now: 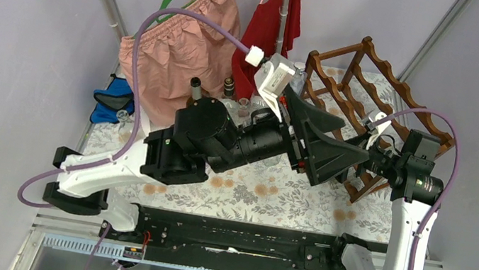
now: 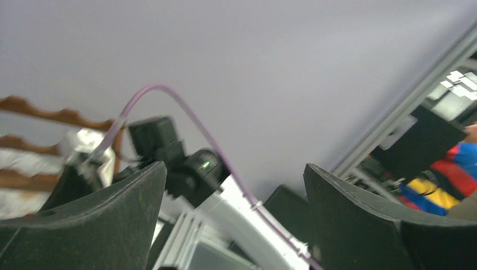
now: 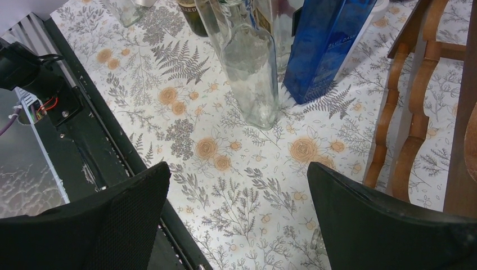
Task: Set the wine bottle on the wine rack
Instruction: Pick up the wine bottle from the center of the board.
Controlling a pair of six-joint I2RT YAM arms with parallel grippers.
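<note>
Right gripper [image 3: 237, 171]: jaws spread wide and released, nothing between them. Only the floral tablecloth [image 3: 185, 132] shows through the gap.

Ahead of that gap, a clear glass bottle [image 3: 250, 73] stands upright on the cloth. A blue bottle [image 3: 326, 45] is just beside it on its right. A dark bottle [image 3: 191, 8] with a label is cut off by the top edge, beyond the clear one. All three stand apart from the fingers. I cannot tell for certain which bottle is the wine bottle.

The wine rack [image 3: 419, 95] stands on the cloth just outside the right finger. Its scalloped leg is upright and clear of the jaws.

Left gripper [image 2: 235, 167]: jaws also wide and released, holding nothing. It is raised and points sideways at the right arm [image 2: 202, 166], with bare wall beyond. The rack's wavy rails [image 2: 50, 116] show off to the left of its left finger.

Top view: the left gripper [image 1: 354, 139] hangs between the bottle group and the wine rack [image 1: 406, 94], and its black fingers cover the right gripper's fingers. The rack sits at the far right of the table. A dark bottle [image 1: 194, 96] stands upright at the far left of the group, well apart from the rack.
</note>
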